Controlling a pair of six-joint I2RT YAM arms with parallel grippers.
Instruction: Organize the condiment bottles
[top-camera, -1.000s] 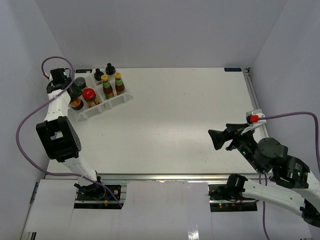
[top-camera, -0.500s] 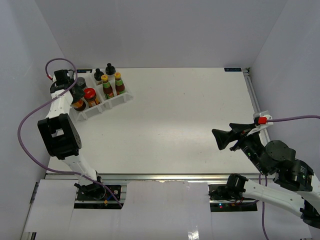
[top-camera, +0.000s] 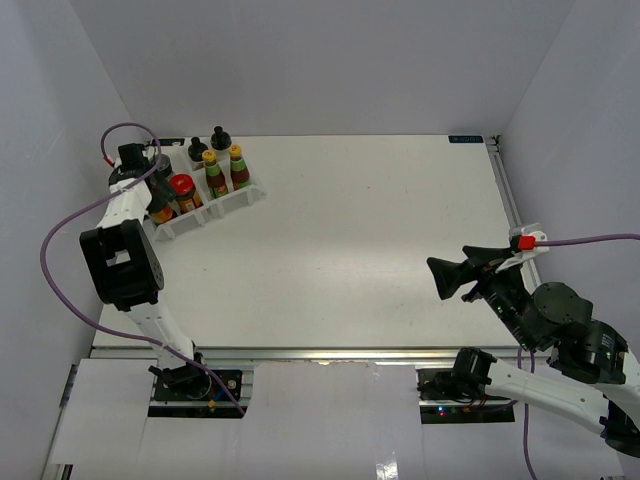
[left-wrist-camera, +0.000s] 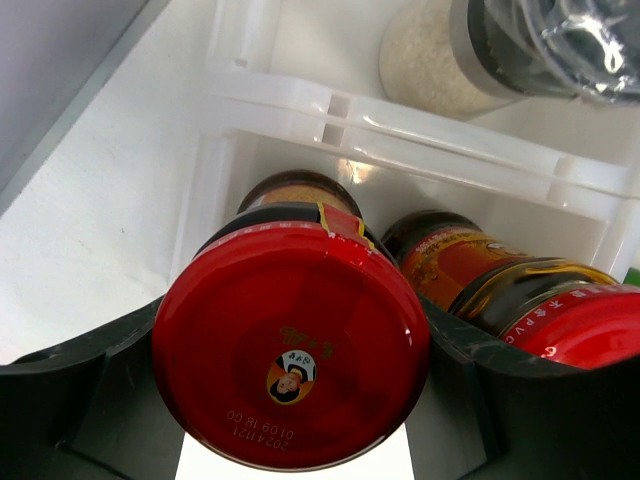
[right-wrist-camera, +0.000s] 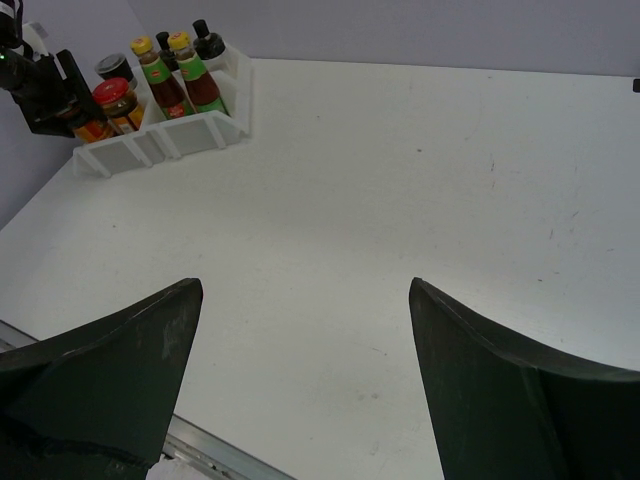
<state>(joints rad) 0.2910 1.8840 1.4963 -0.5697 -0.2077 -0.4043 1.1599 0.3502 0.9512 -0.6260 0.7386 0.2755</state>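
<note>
Left claw (left-wrist-camera: 290, 350) is at the far left corner of the bench, over the white tray (left-wrist-camera: 400, 120). Its fingers are clamped on either side of the lid of a red-lidded jar (left-wrist-camera: 300, 300). The jar is inside the tray's near-left compartment, just beside the second red-lidded jar (left-wrist-camera: 590, 320). The two look close to touching, with the claw's one finger squeezed between them. A dark-lidded jar (left-wrist-camera: 430, 60) stands behind the divider.

From above, the two yellow-capped bottles (top-camera: 210, 170) and the black-capped shakers (top-camera: 220, 137) are already slotted in the tray's other compartments. We judge this to be the last placement, or close to it.

Right claw (right-wrist-camera: 305, 290) hangs above the bench near the right edge, spread wide and holding nothing — well apart from the tray.

Step in hand, as we read it: set the jar down and let go. We cannot tell whether its base is on the tray floor, since the lid hides it.

Notes for doing it well:
- Lower straight down until the jar bears on the floor, with no sideways push, because the light tray could slide toward the bench edge.
- Part the fingers only a little. The neighbouring jar leaves scant room on that side, and a wide opening would shove it.
- Lift out vertically — a tilted exit could catch the lid rim and tip the jar.
</note>
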